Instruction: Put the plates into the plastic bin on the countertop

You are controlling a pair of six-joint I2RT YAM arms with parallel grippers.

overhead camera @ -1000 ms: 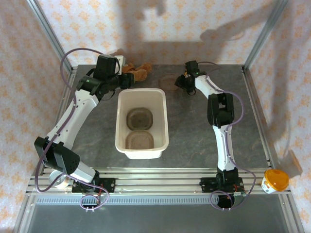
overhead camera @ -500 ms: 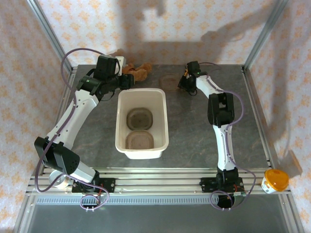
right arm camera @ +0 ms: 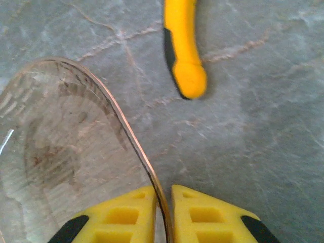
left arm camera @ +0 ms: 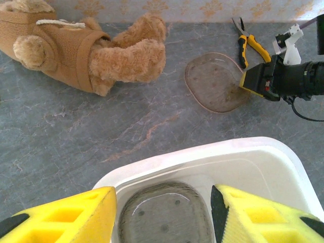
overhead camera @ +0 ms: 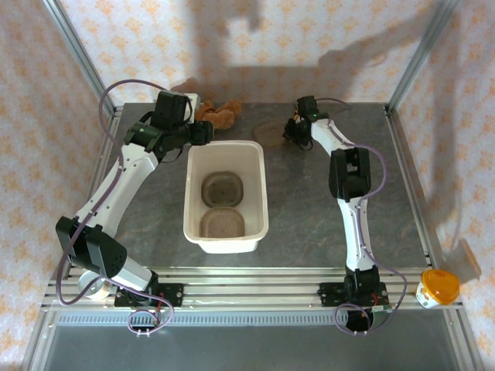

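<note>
White plastic bin point(overhead camera: 226, 241) sits mid-way along the dark, stone-look surface point(overhead camera: 309, 209), its long sides running away from the arm bases. Two clear plates point(overhead camera: 223, 188) lie flat on its floor, one toward the far end and the other point(overhead camera: 223, 222) toward the near end, close together.

A third plate point(left arm camera: 215, 83) is outside, on the surface just beyond the bin's far right corner. The right fingers point(overhead camera: 288, 133) have come in from the side away from the bin and are pinched narrow on this plate's thin rim, the edge caught between the two yellow pads. From where I stand I cannot tell whether that rim is lifted off the surface.

The left fingers point(overhead camera: 203, 131) hang over the bin's far end, by its left corner, spread wide with nothing gripped between them.

A brown teddy bear point(left arm camera: 81, 45) lies beyond the bin's far left corner. Yellow-handled pliers point(right arm camera: 183, 50) rest just past the third plate, on its side away from the bin.
</note>
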